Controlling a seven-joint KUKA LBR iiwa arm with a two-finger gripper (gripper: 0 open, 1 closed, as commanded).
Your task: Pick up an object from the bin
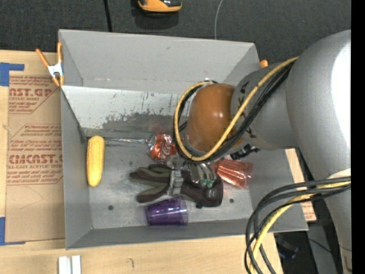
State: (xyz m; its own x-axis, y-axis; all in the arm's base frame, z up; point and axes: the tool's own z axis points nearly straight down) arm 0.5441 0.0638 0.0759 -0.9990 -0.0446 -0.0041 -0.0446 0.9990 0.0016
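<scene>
My gripper (191, 180) hangs below the arm's orange cover, low over the middle of the bin. Its two fingertips stand apart, open, on either side of a dark brown glove (154, 177) that lies flat on the floor with its fingers pointing left. A purple plastic cup (167, 213) lies on its side just in front of the glove. A crumpled red and silver wrapper (161, 148) sits right behind the gripper's left finger. A ribbed red-orange plastic piece (235, 172) lies to the gripper's right.
A yellow corn cob (95, 160) lies lengthwise near the bin's left wall, well apart from the others. The arm and its cables cover the bin's right side and back right corner.
</scene>
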